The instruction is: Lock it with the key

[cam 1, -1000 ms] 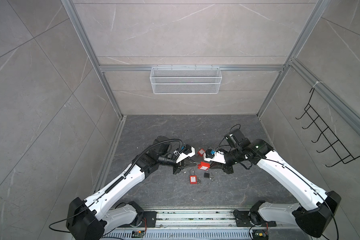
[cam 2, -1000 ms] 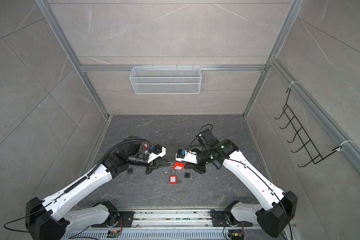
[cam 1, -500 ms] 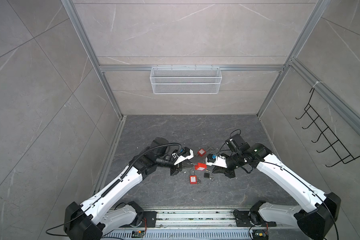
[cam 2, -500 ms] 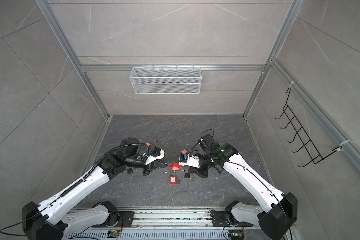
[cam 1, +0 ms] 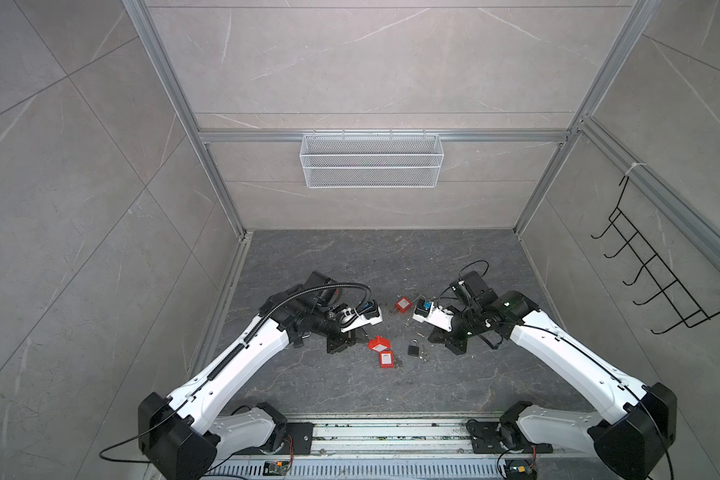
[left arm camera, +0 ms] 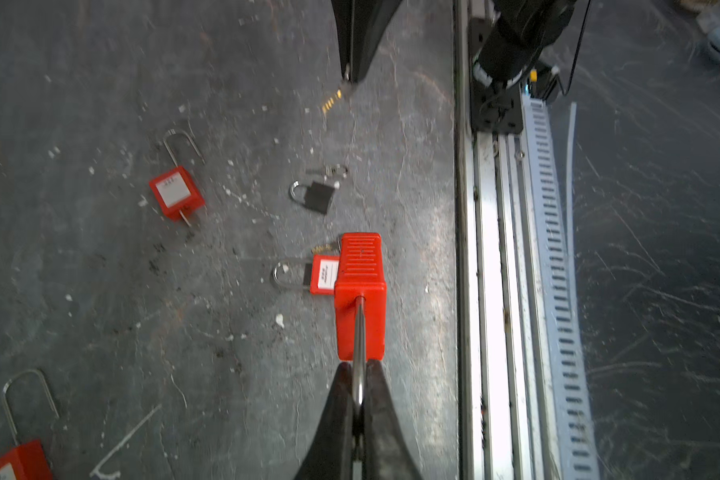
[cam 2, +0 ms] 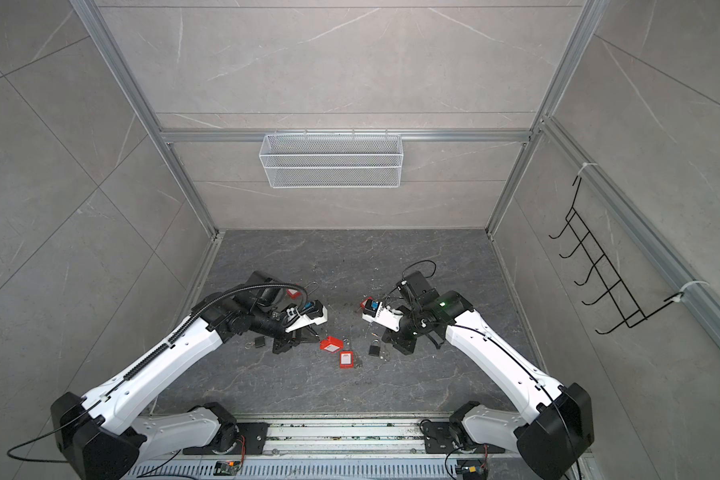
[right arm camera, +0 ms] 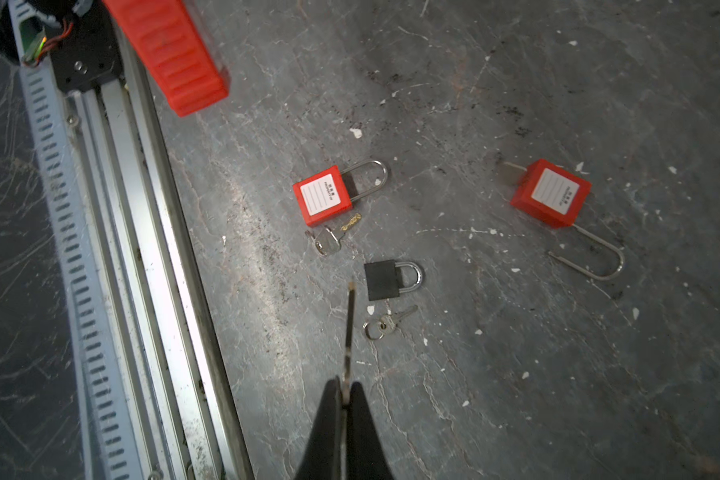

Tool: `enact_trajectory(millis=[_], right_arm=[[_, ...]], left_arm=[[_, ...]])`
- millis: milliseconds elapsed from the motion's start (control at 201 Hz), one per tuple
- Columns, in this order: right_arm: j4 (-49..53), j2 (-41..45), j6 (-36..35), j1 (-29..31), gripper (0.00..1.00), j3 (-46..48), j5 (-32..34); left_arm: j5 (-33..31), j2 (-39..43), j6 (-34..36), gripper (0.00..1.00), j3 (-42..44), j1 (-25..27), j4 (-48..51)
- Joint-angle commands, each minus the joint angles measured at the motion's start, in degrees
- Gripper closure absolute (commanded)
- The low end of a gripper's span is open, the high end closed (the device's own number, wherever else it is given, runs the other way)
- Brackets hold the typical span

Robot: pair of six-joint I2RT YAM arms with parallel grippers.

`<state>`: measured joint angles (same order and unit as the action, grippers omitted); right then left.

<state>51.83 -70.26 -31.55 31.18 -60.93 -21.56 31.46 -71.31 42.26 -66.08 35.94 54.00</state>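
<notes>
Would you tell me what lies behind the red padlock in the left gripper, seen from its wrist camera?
Behind the held padlock, another red padlock lies on the floor: its shackle and part of its label show; the rest of its body is covered.

Both top views are bright and sharp under soft, even light, with faint shadows on the counter (cam 1: 391,257) and leaning lines at the edges. In the left wrist view the rail (left arm camera: 485,249) glares white; the left claw (left arm camera: 359,368) is blurred.
</notes>
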Motion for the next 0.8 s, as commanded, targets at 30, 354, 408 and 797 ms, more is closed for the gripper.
enact_trajectory(millis=[30, 354, 408, 797], right_arm=[[-6.45, 1.35, 10.79, -0.17, 1.0, 2.45, 1.6], [-11.08, -1.01, 22.27, -0.24, 1.0, 5.2, 2.21], [-11.77, -1.18, 23.64, -0.24, 1.0, 5.46, 2.21], [-16.67, -3.47, 31.42, -0.15, 1.0, 8.04, -2.62]], left_arm=[[-6.06, -5.34, 5.11, 1.0, -4.66, -0.35, 15.16], [-11.1, -20.16, 8.48, 1.0, -9.27, -0.29, 19.61], [-11.62, -22.63, 8.61, 1.0, -10.27, -0.32, 20.01], [-11.12, -33.37, 10.51, 1.0, -14.62, -0.03, 20.46]])
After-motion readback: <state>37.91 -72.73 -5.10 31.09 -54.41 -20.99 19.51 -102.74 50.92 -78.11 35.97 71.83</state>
